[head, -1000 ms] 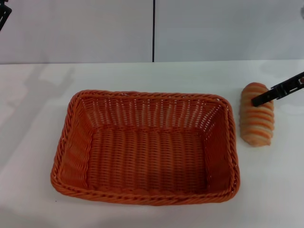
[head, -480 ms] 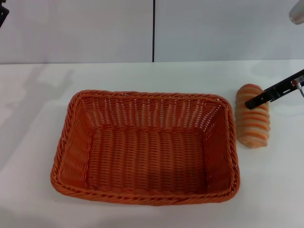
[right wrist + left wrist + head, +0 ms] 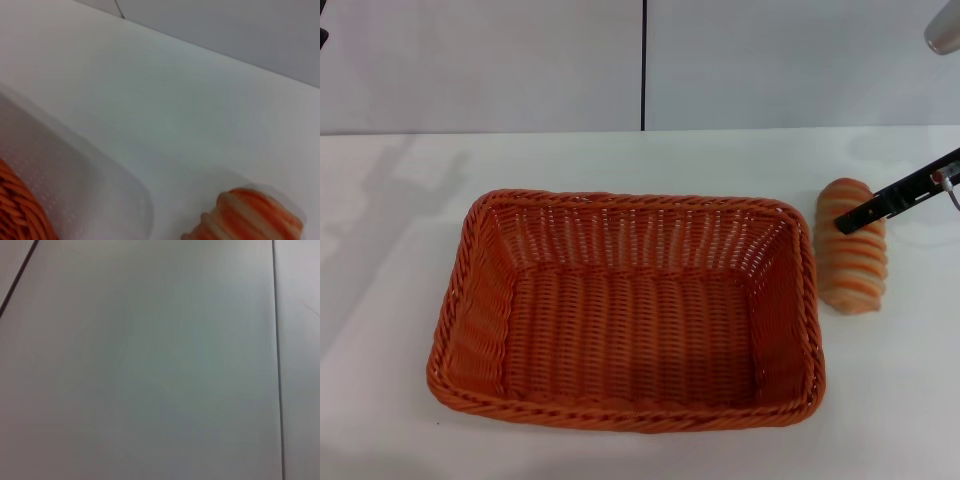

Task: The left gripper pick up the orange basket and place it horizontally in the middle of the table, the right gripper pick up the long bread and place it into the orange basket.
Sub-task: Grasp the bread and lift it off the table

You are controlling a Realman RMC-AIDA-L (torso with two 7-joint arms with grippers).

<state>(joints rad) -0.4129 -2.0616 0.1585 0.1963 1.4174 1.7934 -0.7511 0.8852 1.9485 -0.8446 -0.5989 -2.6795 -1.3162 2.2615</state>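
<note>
R gripper (image 3: 850, 222) – one black finger visible, laid across far end of long bread (image 3: 851, 247), reaching in from right edge; 2nd finger hidden, so can't tell if claw is apart or clamped. Change vs a sec ago: bread has shifted left, now just beside right rim of orange basket (image 3: 625, 310), w/ finger tip further across loaf. Judgement: looks more like a nudge than a firm grip – pick not yet secured, bread still on table (image 3: 620, 160). Basket sits lengthwise mid-table, so L-arm step appears done. L gripper (image 3: 322, 36): barely in view, far-left corner, parked. Count: baskets 1 (empty), loaves 1, grippers 2, tables 1
</note>
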